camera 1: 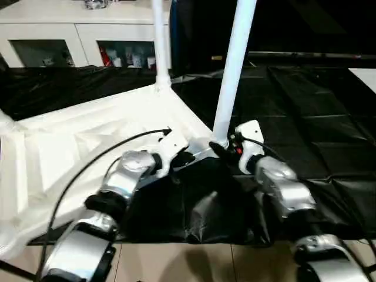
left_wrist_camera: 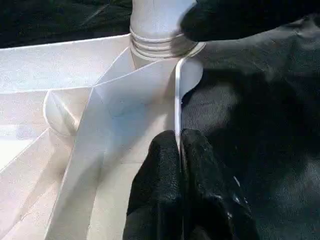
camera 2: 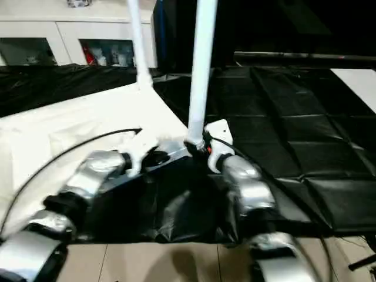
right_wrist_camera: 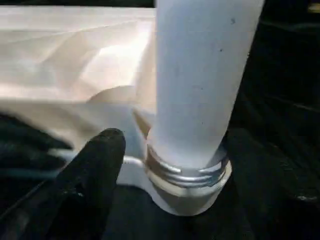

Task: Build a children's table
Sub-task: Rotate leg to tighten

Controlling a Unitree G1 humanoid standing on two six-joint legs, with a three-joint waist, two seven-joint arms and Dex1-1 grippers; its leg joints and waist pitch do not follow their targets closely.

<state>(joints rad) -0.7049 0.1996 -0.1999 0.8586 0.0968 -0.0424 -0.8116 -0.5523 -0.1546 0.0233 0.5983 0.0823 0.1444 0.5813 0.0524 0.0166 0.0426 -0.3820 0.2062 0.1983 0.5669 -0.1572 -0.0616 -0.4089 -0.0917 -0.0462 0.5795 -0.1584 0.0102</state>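
Observation:
The white tabletop (camera 1: pixel 88 135) lies upside down on a black sheet, ribbed side up. Two white legs stand upright in its corner sockets, one at the far corner (camera 1: pixel 160 41) and one at the near corner (camera 1: pixel 232 70). My left gripper (left_wrist_camera: pixel 179 136) is shut on the tabletop's thin rim (left_wrist_camera: pixel 177 90), just beside the near leg's socket. My right gripper (camera 1: pixel 222 150) sits at the foot of the near leg (right_wrist_camera: pixel 200 75), open. One black finger (right_wrist_camera: pixel 95 165) stands clear of the leg's threaded collar (right_wrist_camera: pixel 185 172).
A white cabinet with glass doors (camera 1: pixel 70 35) runs along the back. The black sheet (camera 1: pixel 305 117) spreads wide to the right, where a white panel edge (camera 1: pixel 365 76) shows. Tiled floor (camera 1: pixel 188 261) lies at the near edge. A black cable (camera 1: pixel 88 161) arcs over my left forearm.

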